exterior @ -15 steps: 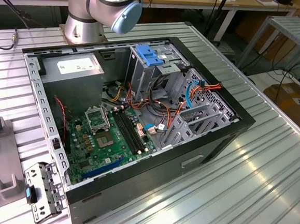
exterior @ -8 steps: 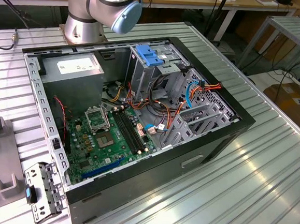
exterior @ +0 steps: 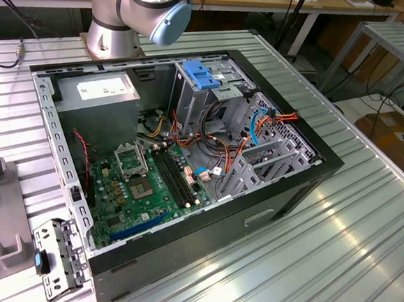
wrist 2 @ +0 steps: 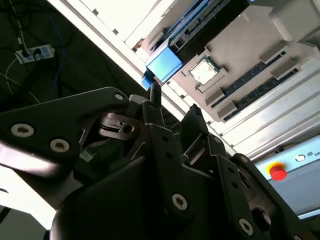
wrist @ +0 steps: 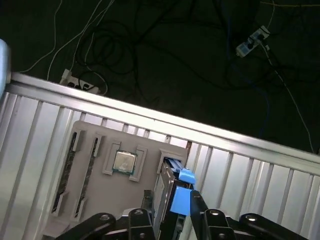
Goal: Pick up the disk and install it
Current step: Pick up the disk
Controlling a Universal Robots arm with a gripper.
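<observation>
My gripper [wrist: 171,199] fingers are apart, straddling the disk [wrist: 170,180], which stands on edge in a slot of the gray tray [wrist: 95,150] beside a processor chip [wrist: 124,162] on the ribbed table [wrist: 30,130]; can't tell if touching.

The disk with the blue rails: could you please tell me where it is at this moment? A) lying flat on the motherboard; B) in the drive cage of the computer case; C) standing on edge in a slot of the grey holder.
C: in the first wrist view the disk stands on edge in a slot of the grey holder, beside the processor chip.
</observation>
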